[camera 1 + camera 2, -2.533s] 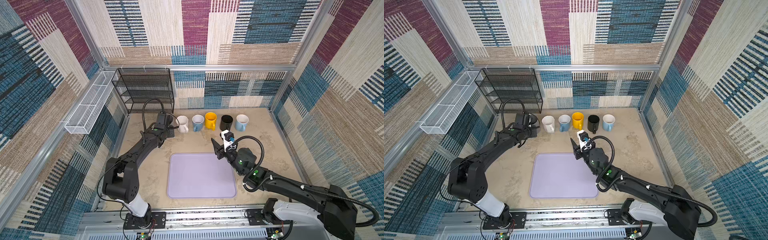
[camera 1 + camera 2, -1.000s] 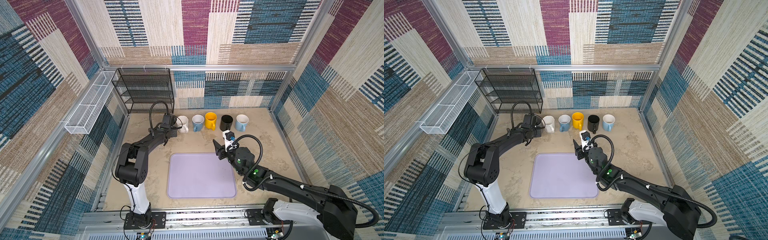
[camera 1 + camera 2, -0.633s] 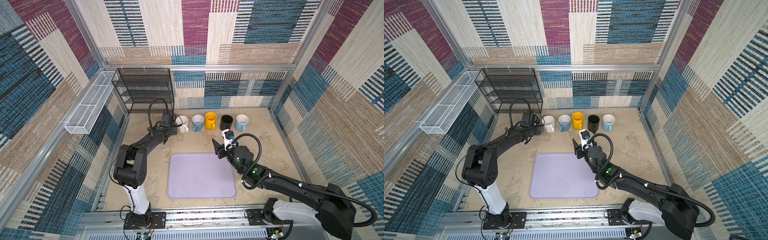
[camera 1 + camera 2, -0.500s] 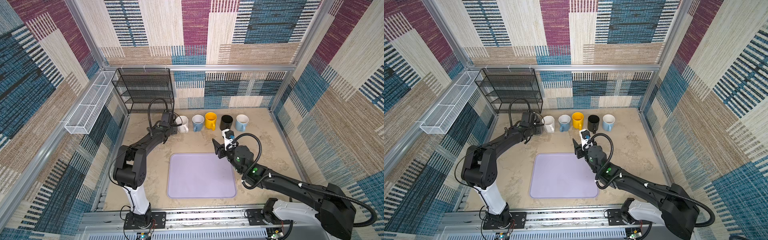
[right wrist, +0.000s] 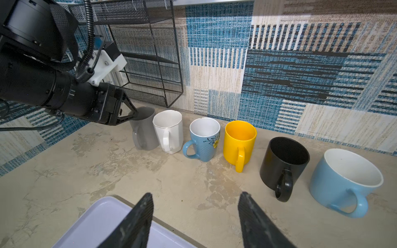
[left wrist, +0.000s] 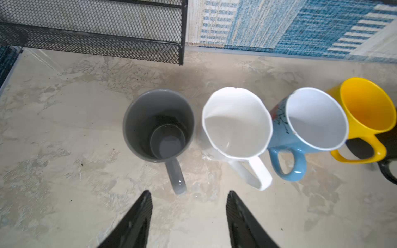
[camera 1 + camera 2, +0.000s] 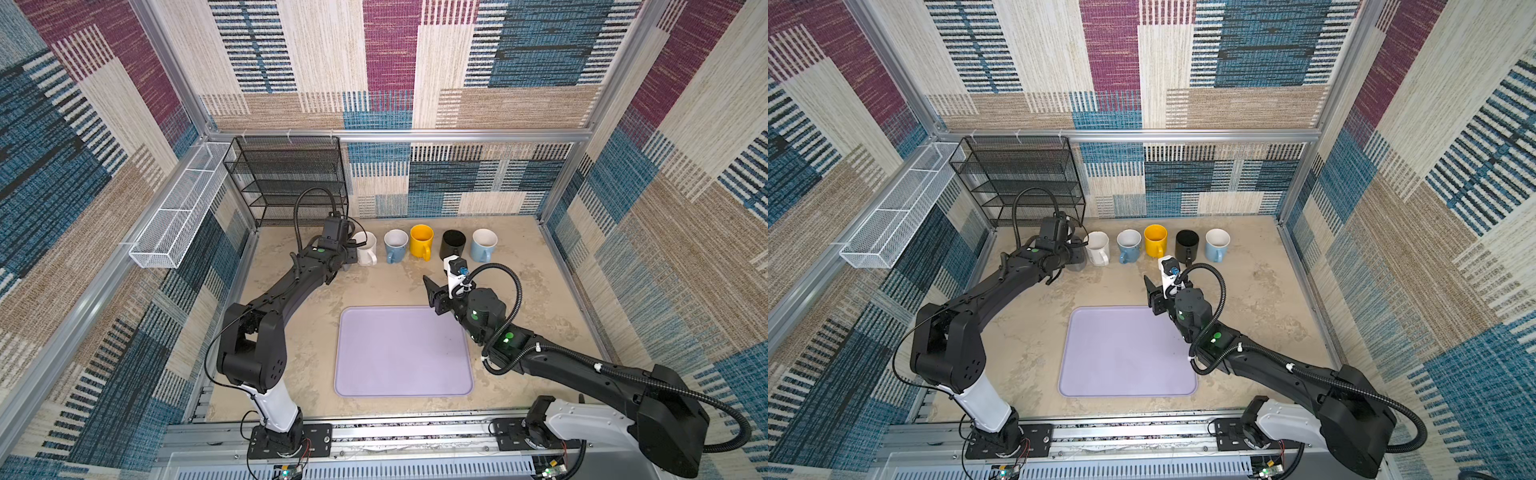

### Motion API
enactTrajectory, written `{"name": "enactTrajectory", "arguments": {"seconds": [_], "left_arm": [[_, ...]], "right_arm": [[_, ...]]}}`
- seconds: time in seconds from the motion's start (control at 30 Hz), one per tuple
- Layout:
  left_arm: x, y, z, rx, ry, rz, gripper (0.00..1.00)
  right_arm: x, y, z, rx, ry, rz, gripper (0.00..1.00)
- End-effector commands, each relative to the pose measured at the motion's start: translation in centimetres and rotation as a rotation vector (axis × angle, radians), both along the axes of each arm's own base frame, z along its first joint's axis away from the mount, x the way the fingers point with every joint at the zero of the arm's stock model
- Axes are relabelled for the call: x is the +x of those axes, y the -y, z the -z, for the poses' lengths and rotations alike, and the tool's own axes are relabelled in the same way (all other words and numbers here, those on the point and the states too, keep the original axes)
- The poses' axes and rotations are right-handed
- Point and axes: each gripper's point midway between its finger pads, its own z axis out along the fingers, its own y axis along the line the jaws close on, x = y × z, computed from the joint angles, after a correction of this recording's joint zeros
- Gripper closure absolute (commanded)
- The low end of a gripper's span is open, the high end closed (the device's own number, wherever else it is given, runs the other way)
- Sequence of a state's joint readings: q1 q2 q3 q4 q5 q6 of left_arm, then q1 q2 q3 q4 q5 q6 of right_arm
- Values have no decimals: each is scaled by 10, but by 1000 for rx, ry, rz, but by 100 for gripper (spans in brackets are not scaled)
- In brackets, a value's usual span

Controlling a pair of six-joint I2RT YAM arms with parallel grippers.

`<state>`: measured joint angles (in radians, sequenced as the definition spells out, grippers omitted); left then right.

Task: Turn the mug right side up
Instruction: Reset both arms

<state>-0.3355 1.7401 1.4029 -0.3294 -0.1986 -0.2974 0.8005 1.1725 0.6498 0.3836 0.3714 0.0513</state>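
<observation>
1. The left gripper (image 6: pixel 189 194) is seen with jaws apart and empty, just short of the handle of the grey mug (image 6: pixel 159 124).
2. That mug is stood upright, just beside the white mug (image 6: pixel 236 122).
3. The right gripper (image 5: pixel 195 194) is held spread, empty, by the lavender tray's (image 5: pixel 103 223) corner.

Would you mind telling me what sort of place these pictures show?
Probably a robot test cell rather than a kitchen: fabric-covered walls on an aluminium frame, two arms bolted to a front rail, and mugs lined up on the tabletop.
</observation>
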Motion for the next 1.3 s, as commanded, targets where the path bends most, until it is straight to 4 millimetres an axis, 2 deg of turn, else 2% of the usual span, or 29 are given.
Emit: {"name": "enactTrajectory", "arguments": {"seconds": [0.0, 0.27, 0.53, 0.9, 1.27], "left_arm": [[-7, 20, 7, -21, -56, 27, 45], [-1, 56, 25, -23, -106, 60, 50], [8, 73, 43, -44, -113, 42, 54], [13, 59, 61, 60, -141, -18, 57], [11, 54, 51, 96, -129, -13, 58]], "right_arm": [[1, -4, -5, 27, -3, -13, 35], [0, -1, -2, 26, -15, -11, 34], [-1, 3, 0, 29, -21, -5, 33], [-2, 10, 1, 34, -21, 6, 33], [0, 11, 2, 37, -27, 13, 32]]}}
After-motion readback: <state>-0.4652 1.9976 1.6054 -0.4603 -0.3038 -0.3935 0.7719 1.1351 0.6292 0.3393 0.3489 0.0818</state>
